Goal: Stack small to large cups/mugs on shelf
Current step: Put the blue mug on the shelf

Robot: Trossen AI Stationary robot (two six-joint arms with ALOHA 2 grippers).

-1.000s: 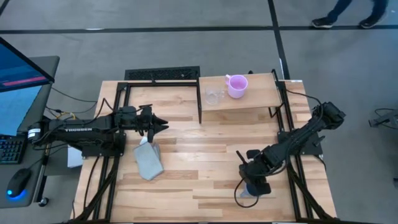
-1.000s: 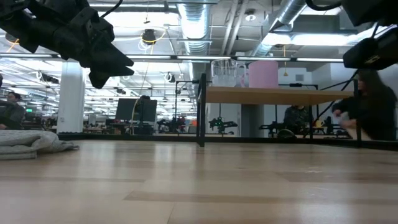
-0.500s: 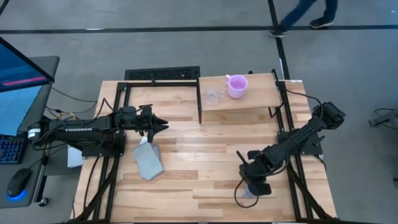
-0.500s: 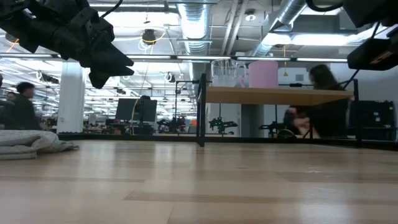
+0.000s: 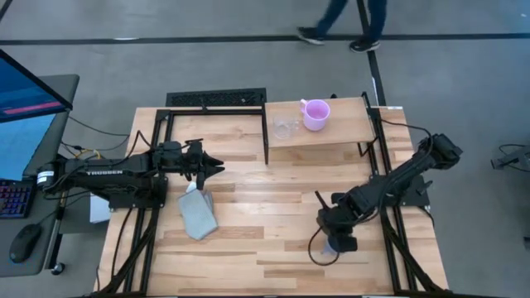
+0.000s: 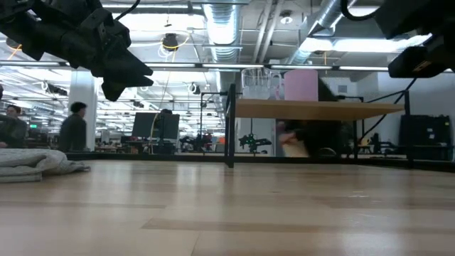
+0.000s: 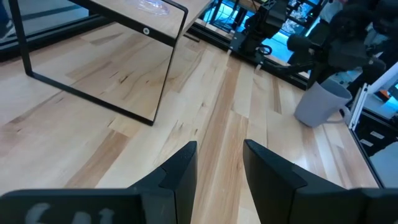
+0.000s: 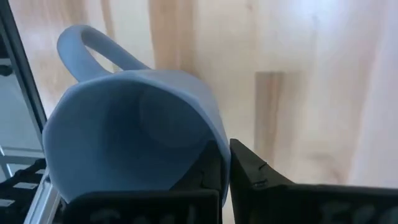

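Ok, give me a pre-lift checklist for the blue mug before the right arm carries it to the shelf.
1. Right gripper shut on the blue-grey mug's rim: ok.
2. Mug clear of the table: cannot tell.
3. Free spot on the shelf beside the pink mug and glass cup: ok.
4. Left gripper open, parked over the table's left side, away from the shelf: ok.
5. Grey cloth out of the path: ok.
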